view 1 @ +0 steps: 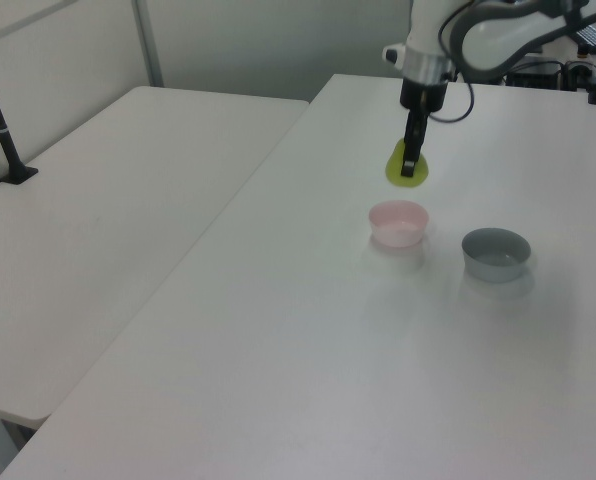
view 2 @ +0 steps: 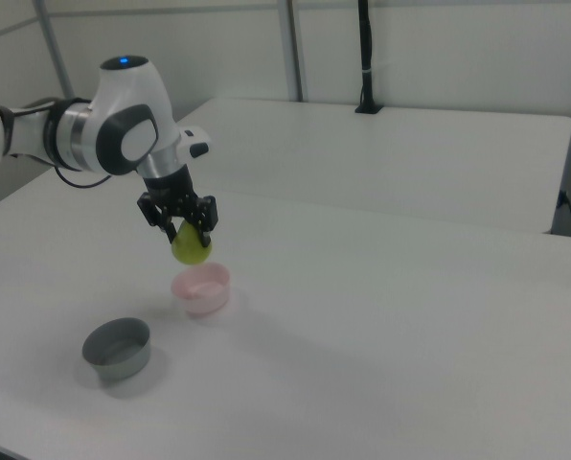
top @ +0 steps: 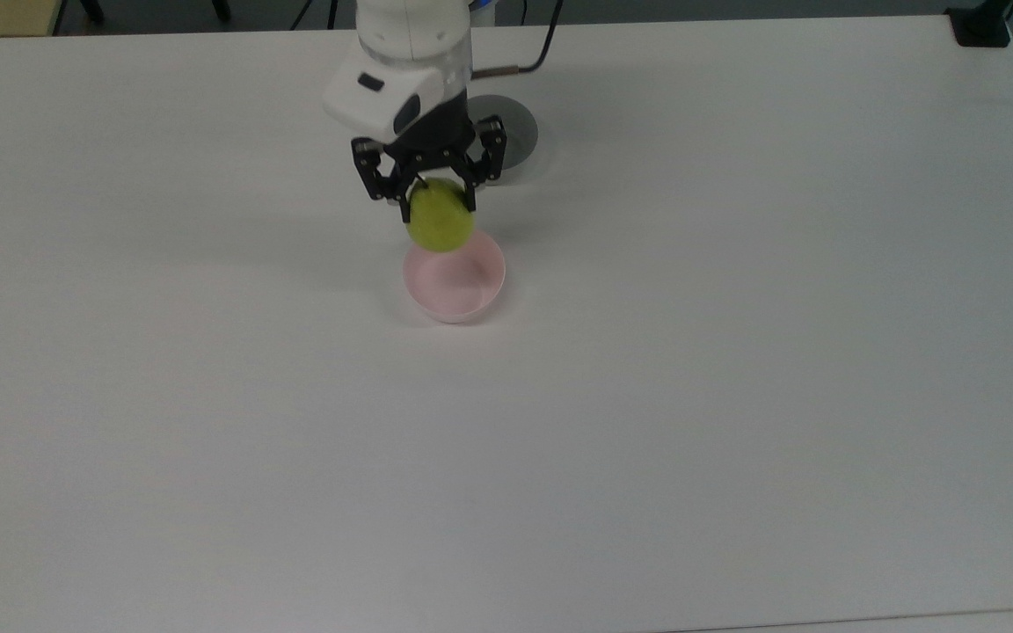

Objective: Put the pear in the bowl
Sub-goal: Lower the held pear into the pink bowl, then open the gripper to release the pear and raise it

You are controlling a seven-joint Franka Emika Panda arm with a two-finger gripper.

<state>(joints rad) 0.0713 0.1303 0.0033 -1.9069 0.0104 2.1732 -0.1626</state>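
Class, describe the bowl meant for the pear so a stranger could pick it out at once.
On the white table, find the robot's gripper holding a pear. The bowl sits just beneath it. It is pale pink with rounded sides, unlike the grey bowl nearby.

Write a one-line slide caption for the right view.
Gripper holding pear above pink bowl, grey bowl nearby.

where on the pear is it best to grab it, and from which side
From above, across its wide round belly, with the fingers reaching down past the narrow top, as the gripper is doing now. The pear hangs stem up with its wide round belly below, so the fingers close on the sides of the belly, and its bottom stays free to go into the pink bowl first.
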